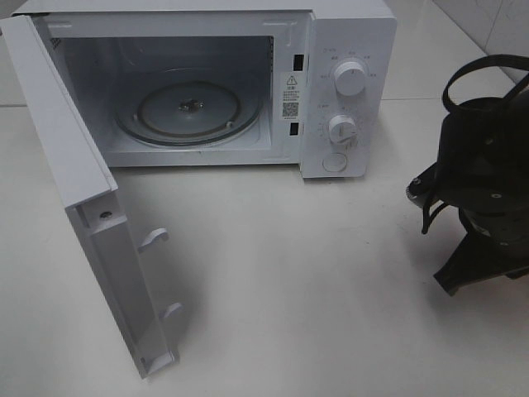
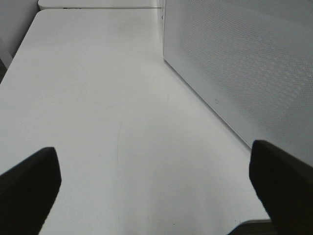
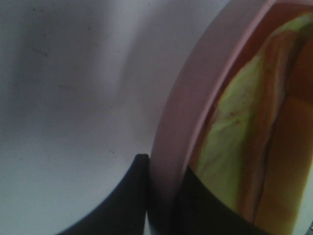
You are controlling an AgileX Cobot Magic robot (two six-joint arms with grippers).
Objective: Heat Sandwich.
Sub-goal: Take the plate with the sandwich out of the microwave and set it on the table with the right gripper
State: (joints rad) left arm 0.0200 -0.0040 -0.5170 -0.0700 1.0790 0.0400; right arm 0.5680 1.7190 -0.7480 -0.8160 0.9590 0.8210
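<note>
Right fingers [image 3: 161,196] clamp the pink plate [image 3: 183,112] rim; the sandwich [image 3: 254,132] lies just inside, at their 2 o'clock. Left fingers [image 2: 29,186] stand apart over the worktop [image 2: 98,98].

Microwave [image 1: 347,50]: smooth white casing, clear glass turntable [image 1: 188,110]. Table [image 1: 314,289]: matt white. Plate [image 3: 183,112]: smooth pink rim. Left gripper [image 2: 156,188]: matt black fingers.

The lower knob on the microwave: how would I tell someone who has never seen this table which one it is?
Find the white microwave with its door swung open at the back of the white table. On the control panel right of the cavity sit two round white knobs; the lower knob sits between the upper knob and a flat round button.
</note>
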